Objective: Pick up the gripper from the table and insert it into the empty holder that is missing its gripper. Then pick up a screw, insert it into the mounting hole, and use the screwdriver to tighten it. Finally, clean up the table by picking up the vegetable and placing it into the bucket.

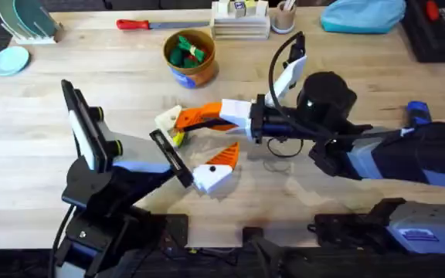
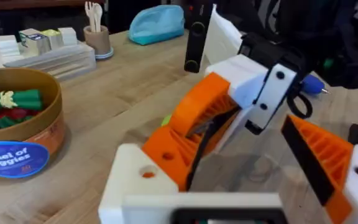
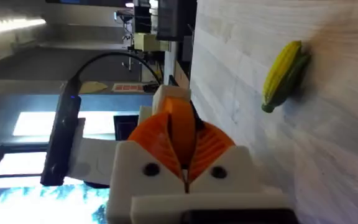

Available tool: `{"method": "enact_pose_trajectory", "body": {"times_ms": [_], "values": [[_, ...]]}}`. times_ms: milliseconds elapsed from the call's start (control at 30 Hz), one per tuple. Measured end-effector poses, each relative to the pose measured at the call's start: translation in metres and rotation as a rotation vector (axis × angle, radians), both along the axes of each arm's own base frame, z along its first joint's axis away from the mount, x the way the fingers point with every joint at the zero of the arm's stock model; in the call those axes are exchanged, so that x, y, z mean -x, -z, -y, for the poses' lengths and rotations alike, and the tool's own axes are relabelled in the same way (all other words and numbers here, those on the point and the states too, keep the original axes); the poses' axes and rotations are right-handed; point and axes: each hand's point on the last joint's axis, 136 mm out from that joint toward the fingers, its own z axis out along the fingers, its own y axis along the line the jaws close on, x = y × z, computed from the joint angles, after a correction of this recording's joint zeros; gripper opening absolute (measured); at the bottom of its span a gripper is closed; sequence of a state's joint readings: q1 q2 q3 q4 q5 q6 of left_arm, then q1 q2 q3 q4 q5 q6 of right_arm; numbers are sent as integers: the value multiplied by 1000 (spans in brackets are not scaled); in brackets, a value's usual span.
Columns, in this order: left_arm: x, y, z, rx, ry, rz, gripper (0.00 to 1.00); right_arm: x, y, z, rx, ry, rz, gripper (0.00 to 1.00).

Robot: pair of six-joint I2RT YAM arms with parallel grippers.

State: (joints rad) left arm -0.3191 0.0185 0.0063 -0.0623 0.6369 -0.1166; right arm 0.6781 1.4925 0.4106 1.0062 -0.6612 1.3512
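Lying on the surface well short of the bucket (image 1: 189,55), the vegetable (image 1: 178,138) sits just beside the right hand (image 1: 185,118), which looks clenched on the loose orange gripper finger, probably lining it up with the left hand's empty white holder. The left hand (image 1: 216,166) hovers near the corn, released, pads spread apart. Facing it, the bucket's blue label reads roughly "Bushel of Veggies".

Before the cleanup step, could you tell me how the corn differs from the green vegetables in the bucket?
The corn is yellow with a green end; the green vegetables are mostly green, with some red. The corn lies on the bare table, while the green vegetables sit bunched inside the bucket. Both are small toy vegetables.
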Motion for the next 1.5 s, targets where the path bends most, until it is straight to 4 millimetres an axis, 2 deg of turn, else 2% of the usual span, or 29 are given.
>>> {"method": "enact_pose_trajectory", "body": {"times_ms": [233, 867, 1167, 1500], "values": [[-3, 0, -3, -1, -19, 1, 993, -2, -1, -5, 37, -35, 57, 6], [0, -1, 0, -7, 2, 17, 993, 6, -8, -2, 35, -161, 228, 6], [10, -2, 6, -7, 69, 28, 993, 3, -10, 8, 26, -198, 234, 6], [9, -2, 5, -8, 61, 27, 993, 4, -8, 5, 41, -204, 238, 6]]}}
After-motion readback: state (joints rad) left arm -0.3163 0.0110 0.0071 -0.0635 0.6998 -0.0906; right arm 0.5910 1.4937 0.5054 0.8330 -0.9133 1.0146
